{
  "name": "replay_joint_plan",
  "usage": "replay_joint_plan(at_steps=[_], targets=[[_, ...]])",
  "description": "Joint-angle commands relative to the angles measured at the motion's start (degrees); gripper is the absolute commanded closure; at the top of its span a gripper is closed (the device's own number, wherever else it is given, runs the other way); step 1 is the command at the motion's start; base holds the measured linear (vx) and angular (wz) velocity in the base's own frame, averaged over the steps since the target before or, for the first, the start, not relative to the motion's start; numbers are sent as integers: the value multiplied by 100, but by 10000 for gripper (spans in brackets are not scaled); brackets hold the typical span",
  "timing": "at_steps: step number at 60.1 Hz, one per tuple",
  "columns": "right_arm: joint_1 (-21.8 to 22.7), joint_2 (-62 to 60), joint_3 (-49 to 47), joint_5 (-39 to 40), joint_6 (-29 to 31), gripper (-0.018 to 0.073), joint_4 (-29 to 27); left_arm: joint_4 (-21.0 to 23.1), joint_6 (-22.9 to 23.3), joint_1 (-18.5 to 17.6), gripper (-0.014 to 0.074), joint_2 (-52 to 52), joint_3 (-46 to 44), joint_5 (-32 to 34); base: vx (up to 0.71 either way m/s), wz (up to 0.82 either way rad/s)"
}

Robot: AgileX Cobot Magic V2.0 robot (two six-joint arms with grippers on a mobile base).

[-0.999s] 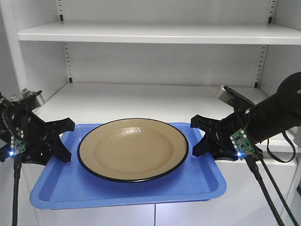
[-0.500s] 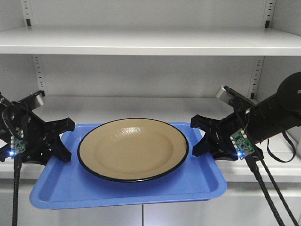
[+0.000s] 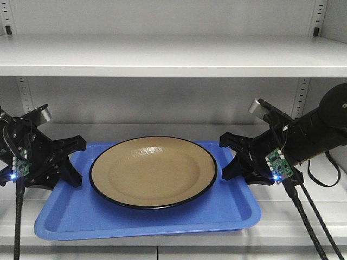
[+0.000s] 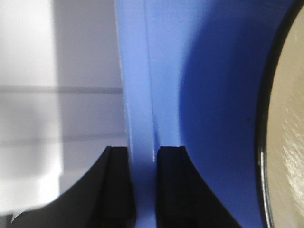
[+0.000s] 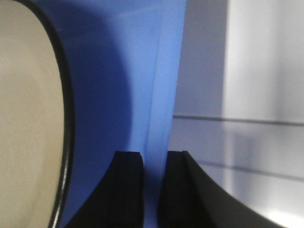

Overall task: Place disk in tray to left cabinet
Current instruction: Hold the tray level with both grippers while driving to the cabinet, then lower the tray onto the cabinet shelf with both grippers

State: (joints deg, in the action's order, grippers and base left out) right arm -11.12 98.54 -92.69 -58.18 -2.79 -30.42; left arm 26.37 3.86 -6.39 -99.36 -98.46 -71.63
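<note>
The tan disk [image 3: 153,170] with its black rim lies flat in the middle of the blue tray [image 3: 141,219]. Both arms hold the tray level in the air in front of the grey-white cabinet [image 3: 162,54]. My left gripper [image 3: 73,162] is shut on the tray's left rim [image 4: 140,118]. On the opposite side my right gripper [image 3: 230,158] is shut on the right rim [image 5: 161,109]. The disk's edge [image 4: 285,142] shows at the right of the left wrist view. In the right wrist view the disk's edge [image 5: 28,118] shows at the left.
A wide shelf [image 3: 162,130] of the cabinet runs behind the tray at about its height. Another shelf [image 3: 162,57] spans above it. Slotted rails [image 3: 302,97] stand at the back corners.
The cabinet's shelves have shifted downward in the front view, and the lower shelf now sits level with the tray. Both grippers keep their hold on the tray's rims.
</note>
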Motion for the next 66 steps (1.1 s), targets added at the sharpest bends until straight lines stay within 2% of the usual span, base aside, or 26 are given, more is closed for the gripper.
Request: replay_joint_plan(at_steps=[1,66], targets=[[-148,-315,-201,189,73,560,-1178,1319,31,-196,596,320,-215,135,16,-4],[-148,-315,-201,240,73,560,-1178,1318,31,-196,596,320,-215,160,6,-3]])
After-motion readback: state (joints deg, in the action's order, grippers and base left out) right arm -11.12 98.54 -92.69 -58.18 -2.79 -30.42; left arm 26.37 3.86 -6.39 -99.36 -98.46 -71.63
